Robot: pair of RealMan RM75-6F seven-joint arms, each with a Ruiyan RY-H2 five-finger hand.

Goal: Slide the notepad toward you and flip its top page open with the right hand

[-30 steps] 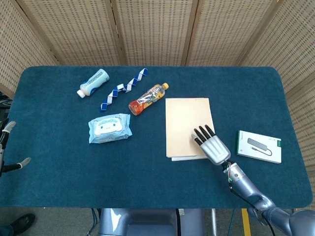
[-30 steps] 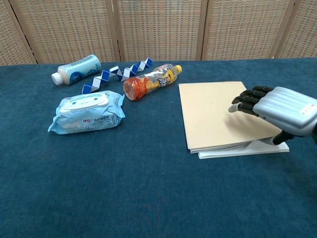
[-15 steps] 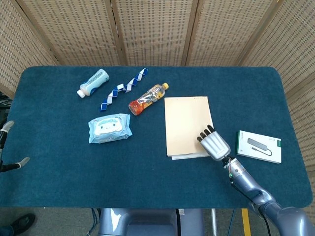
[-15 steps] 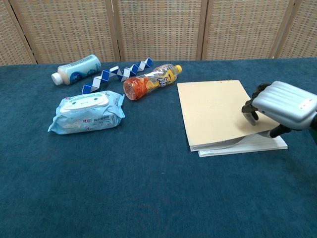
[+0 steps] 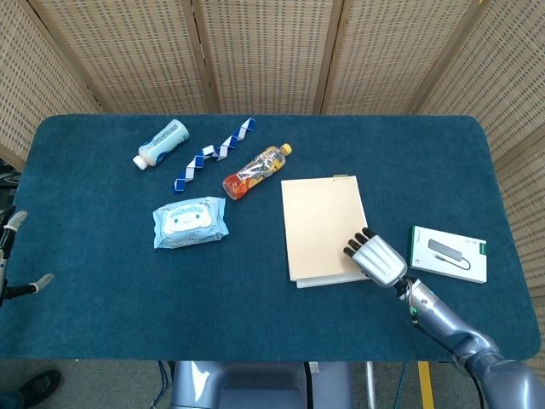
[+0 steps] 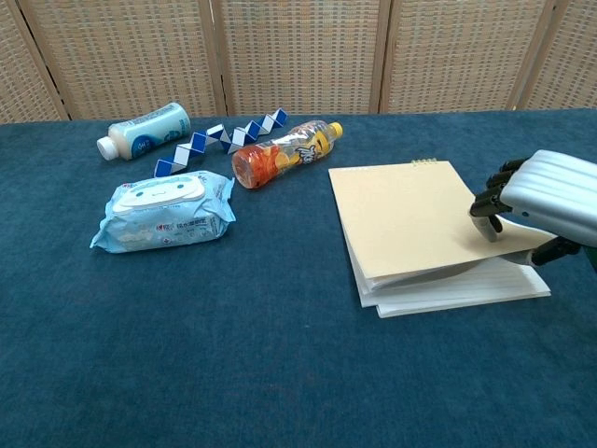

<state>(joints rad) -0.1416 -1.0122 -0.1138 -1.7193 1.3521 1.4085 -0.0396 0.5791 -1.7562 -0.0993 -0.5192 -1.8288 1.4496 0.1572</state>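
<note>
1. Notepad (image 5: 323,228) lies w/ its far-left corner just beside the orange juice bottle (image 5: 256,172). Vs. a sec ago it has slid nearer the robot & rotated a bit; spiral binding now shows at its far edge in chest view.
2. Right hand (image 5: 375,258) sits on the pad's near-right corner, fingertips (image 6: 487,207) curled down onto the tan cover. It had been further up the page w/ fingers straighter; it has pulled back toward the near edge.
3. Cover (image 6: 420,219) now lifted at near edge: chest view shows a gap betw. it & the white pages (image 6: 466,291) below. Cannot tell if the thumb is under the cover, so pinching vs. just pressing = unclear.
4. Meaning: slide still under way, flip not started; page not yet turned over.
5. Left hand (image 5: 15,256): only a sliver at head view's left edge, well apart from the bottle; open.
6. Near the bottle: blue-white twist puzzle (image 5: 213,154), white bottle (image 5: 162,143), wet wipes pack (image 5: 190,221). Boxed USB hub (image 5: 448,253) well off to its right, beyond the pad.
</note>
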